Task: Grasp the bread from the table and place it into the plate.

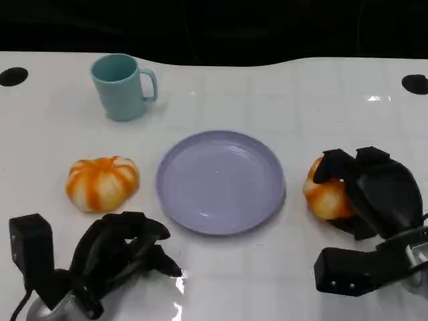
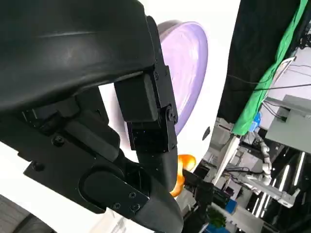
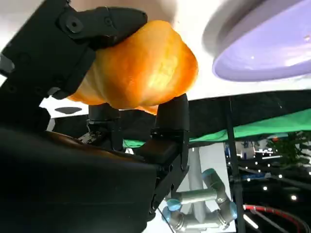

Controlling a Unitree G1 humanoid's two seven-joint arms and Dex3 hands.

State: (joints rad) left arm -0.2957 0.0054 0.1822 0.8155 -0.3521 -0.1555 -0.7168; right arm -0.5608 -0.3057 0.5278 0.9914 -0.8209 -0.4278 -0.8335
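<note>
Two orange-and-white bread rolls lie on the white tabletop [image 1: 281, 281], one on each side of the lavender plate [image 1: 221, 182]. The right bread [image 1: 326, 195] sits just beside the plate's right rim, and the right hand [image 1: 374, 190] grips it: black fingers [image 1: 338, 164] curl over its top and far side while the rest of the hand wraps it from the right. In the right wrist view this bread [image 3: 141, 68] is pressed between fingers [image 3: 104, 22] on one side and a finger [image 3: 172, 116] on the opposite side, with the plate [image 3: 262, 53] close by. Whether the bread is touching the tabletop or lifted just off it cannot be told.

The left bread [image 1: 102, 182] lies apart from the plate's left rim, untouched. The left hand [image 1: 120, 251] rests near the front edge of the tabletop, in front of that bread, holding nothing, its fingers loosely bent and apart. The left wrist view shows that hand [image 2: 146, 126] up close, the plate [image 2: 187, 63] beyond it, and a sliver of orange bread [image 2: 182, 167] past the fingers.

A teal mug [image 1: 122, 86] stands upright at the far left, handle to the right, well apart from the plate.
</note>
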